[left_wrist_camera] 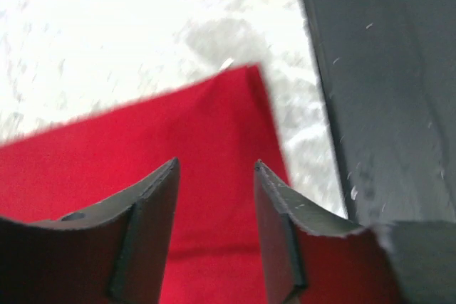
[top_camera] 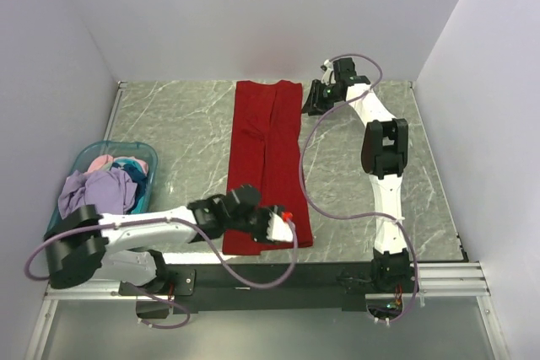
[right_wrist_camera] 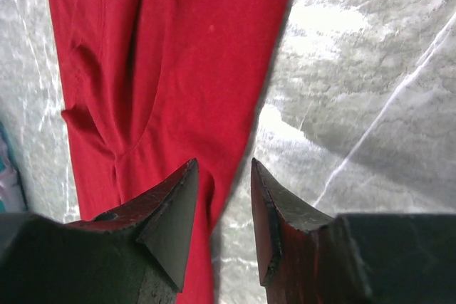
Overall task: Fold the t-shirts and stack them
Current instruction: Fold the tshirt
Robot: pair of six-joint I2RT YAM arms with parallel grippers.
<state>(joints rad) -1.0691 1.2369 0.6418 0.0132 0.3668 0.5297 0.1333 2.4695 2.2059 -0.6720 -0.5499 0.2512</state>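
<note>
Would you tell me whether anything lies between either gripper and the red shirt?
Nothing visible does. The left gripper is open over a near corner of the red shirt, the right gripper over its far end.

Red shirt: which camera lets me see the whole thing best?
The top external view: almost the whole red shirt lies there as a long folded strip on the table. The left wrist view catches only one corner; the right wrist view shows only part of its length, creased.
</note>
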